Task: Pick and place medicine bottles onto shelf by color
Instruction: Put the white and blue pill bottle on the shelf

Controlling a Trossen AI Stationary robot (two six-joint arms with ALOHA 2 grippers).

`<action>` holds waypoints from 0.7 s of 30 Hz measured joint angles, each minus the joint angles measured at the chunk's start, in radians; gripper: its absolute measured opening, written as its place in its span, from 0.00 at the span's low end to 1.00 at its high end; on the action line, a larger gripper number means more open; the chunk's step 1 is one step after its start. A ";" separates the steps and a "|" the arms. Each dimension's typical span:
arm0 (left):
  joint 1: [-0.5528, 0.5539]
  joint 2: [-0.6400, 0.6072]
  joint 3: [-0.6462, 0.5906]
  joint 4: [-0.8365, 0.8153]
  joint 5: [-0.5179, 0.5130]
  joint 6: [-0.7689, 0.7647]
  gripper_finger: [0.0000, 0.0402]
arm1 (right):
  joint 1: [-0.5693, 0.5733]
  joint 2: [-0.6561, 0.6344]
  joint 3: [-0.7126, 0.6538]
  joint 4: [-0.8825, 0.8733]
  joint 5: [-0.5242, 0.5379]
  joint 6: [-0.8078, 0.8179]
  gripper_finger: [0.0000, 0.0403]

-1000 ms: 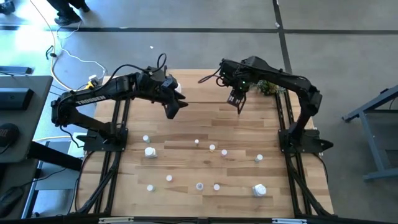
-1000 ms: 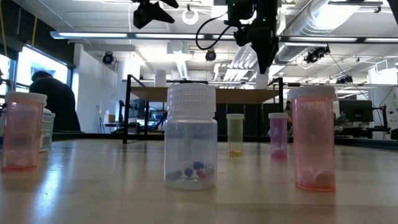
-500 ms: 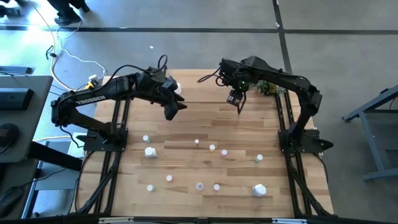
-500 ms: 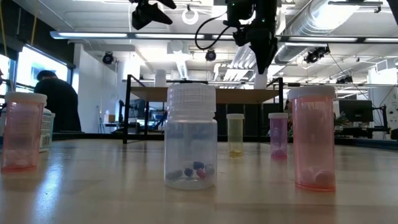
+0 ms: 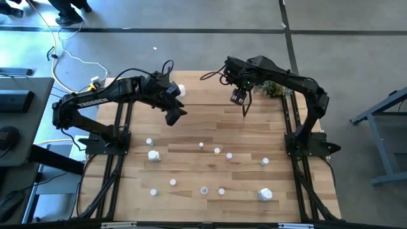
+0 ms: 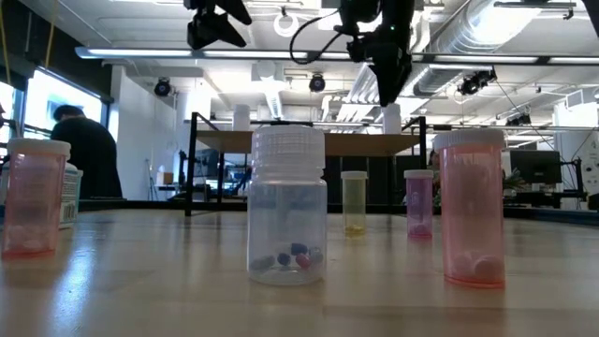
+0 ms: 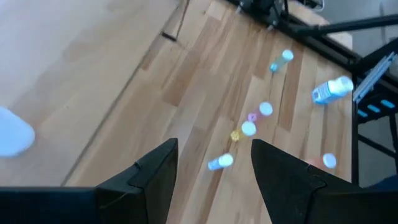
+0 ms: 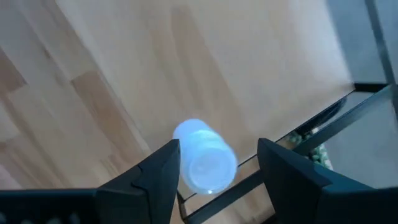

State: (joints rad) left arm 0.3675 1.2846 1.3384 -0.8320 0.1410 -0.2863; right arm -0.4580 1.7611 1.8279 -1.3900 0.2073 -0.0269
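My right gripper (image 5: 242, 104) hangs open over the far right part of the shelf (image 5: 203, 95). Under it a white-capped bottle (image 8: 205, 158) stands upright on the shelf board, and the fingers stand on either side of it, just above. The same bottle (image 6: 391, 117) shows in the low view, below the fingertips. A second white bottle (image 5: 180, 91) stands on the shelf's left part. My left gripper (image 5: 176, 117) hovers open and empty near it, pointing slantwise down at the table. Several small bottles (image 5: 217, 151) stand scattered on the near half of the table.
A small green plant (image 5: 273, 88) sits at the shelf's right end, close to my right arm. Near the table's front edge stand a clear white-capped bottle (image 6: 287, 206), two pink ones (image 6: 473, 211) (image 6: 35, 197), a yellow one (image 6: 354, 201) and a magenta one (image 6: 418, 203). A person (image 6: 84, 150) stands beyond the table.
My right gripper has opened wider above the white-capped bottle, which still stands by itself on the shelf; the fingers have drawn slightly up. My left gripper has tipped a little further down.
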 joint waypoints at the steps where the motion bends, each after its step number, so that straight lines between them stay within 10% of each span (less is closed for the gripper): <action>1: -0.007 0.000 0.000 -0.011 -0.003 -0.004 0.49 | 0.000 0.000 0.015 0.001 0.000 -0.002 0.51; 21: -0.329 0.000 0.000 -0.393 -0.075 -0.161 0.49 | 0.001 -0.001 0.187 0.009 -0.022 0.057 0.51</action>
State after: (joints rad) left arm 0.0388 1.2846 1.3384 -1.2249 0.0663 -0.4476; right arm -0.4568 1.7599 2.0150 -1.3808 0.1850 0.0298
